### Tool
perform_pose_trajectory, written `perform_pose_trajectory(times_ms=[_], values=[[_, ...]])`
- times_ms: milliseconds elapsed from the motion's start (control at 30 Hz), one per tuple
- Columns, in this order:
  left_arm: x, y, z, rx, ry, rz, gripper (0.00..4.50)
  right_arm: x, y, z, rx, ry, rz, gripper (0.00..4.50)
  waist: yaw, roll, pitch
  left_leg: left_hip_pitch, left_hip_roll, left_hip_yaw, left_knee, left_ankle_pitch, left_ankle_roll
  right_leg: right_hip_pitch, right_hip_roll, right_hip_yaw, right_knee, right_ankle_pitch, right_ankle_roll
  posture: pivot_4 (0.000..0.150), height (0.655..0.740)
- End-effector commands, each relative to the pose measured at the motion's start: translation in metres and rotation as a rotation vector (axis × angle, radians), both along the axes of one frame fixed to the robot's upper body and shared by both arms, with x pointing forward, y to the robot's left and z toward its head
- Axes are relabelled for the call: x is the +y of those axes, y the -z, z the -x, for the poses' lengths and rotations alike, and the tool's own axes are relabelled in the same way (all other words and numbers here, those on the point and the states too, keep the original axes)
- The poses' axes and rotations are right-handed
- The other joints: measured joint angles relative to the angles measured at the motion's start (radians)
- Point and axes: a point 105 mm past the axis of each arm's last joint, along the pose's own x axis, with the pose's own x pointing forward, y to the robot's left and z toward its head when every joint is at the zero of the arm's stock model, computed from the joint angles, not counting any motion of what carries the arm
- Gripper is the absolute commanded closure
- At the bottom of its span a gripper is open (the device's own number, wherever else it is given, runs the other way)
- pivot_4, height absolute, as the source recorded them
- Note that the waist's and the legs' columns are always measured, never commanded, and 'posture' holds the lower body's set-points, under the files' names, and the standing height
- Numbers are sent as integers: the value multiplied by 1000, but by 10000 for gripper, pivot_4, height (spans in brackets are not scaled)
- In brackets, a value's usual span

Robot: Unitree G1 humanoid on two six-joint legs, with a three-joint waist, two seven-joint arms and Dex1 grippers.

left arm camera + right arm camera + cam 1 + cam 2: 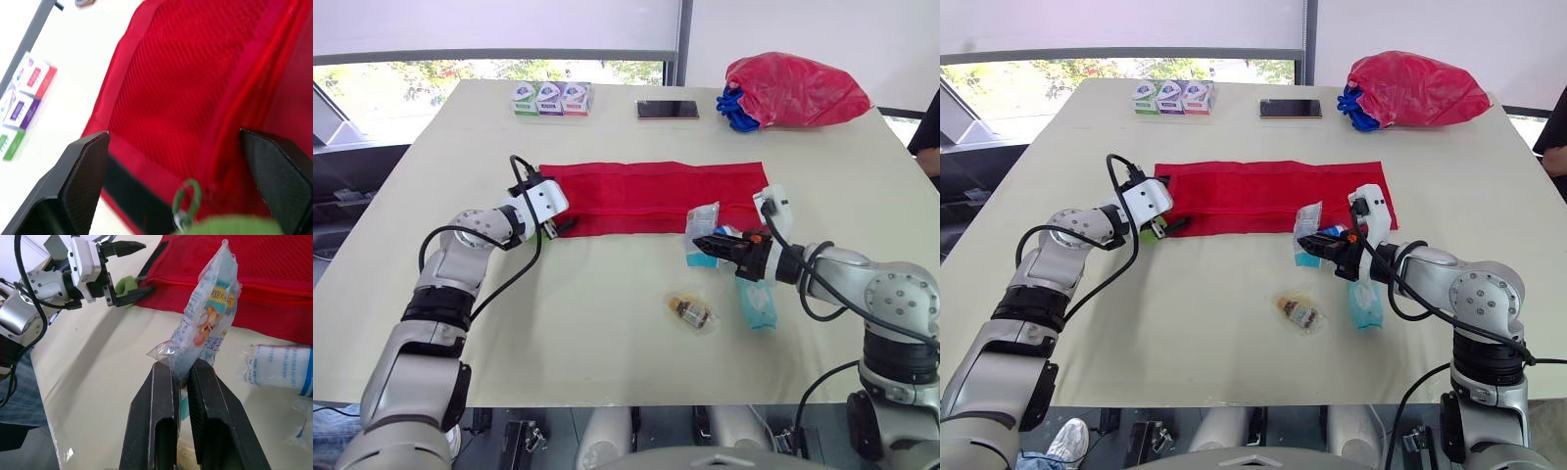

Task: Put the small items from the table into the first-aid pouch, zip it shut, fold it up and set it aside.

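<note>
so, right claw (182, 368) pinches a packet (210, 318) beside the pouch (651, 196).

View along right gripper (181, 369), its 2 black fingers pinched on the lower corner of a clear printed packet (208, 328), held upright. Behind: red mesh pouch (293, 279) on pale table (98, 362). At pouch corner: left gripper (146, 265), fingers spread, beside green tab (126, 284). Near packet: wrapped white roll (279, 369), lying flat.

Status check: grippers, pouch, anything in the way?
Left gripper open at zipper end of red pouch. Right gripper shut on clear packet, by its near edge. Bottle sachet, blue pack on table, not blocking.
</note>
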Motion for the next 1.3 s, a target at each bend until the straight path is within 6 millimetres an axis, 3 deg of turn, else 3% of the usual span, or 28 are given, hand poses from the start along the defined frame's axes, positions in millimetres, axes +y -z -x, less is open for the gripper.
perform_pose_trajectory(times_ms=[33,133,267,400,433,500,867,1033,1167,1300], values=[[-3,-6,-8,-27,15,-43,365,2,-14,3,-66,6,-36,45000,0,0,0,0,0,0,0,0,0,0,0,0,0,0,0,1500,7400],[-4,-3,-11,-26,21,-70,2655,3,-14,2,-69,17,-42,45000,0,0,0,0,0,-1,0,0,0,0,0,-1,1,0,0,1500,7400],[-11,-2,-12,-31,52,-56,19202,2,-14,2,-72,30,-48,45000,-1,0,0,0,0,-1,1,0,0,0,0,-1,1,0,0,1500,7400],[-17,0,-8,-28,89,-40,32614,1,-14,3,-70,38,-52,45000,0,0,0,-1,0,-1,1,0,0,0,0,-1,1,0,0,1500,7400],[-18,0,-7,-27,95,-36,38012,1,-14,3,-69,39,-52,45000,0,0,0,-1,0,-1,1,0,0,0,0,-2,1,0,0,1500,7400],[-20,1,-4,-22,117,-34,43914,1,-13,3,-66,40,-53,45000,0,0,0,-1,0,-2,1,0,0,0,0,-2,1,0,0,1500,7400],[-28,-4,10,-85,149,22,44607,4,-10,4,-53,28,-58,45000,-1,0,0,-1,0,-2,1,0,0,0,-1,-2,2,0,0,1500,7400],[-60,-6,20,-96,249,56,44607,10,-9,8,-28,-10,-74,45000,3,-1,0,-1,-1,-2,1,0,0,0,-2,-3,2,0,0,1500,7400],[-84,-10,22,-100,306,92,44607,27,2,17,54,-72,-116,45000,0,-1,-1,-2,-2,-3,2,0,0,0,-3,-3,2,0,0,1500,7400],[-103,-11,24,-88,360,99,44607,41,6,11,131,-67,-177,45000,-1,-1,-1,-1,-2,-3,2,0,0,0,-2,-3,3,0,0,1500,7400]])
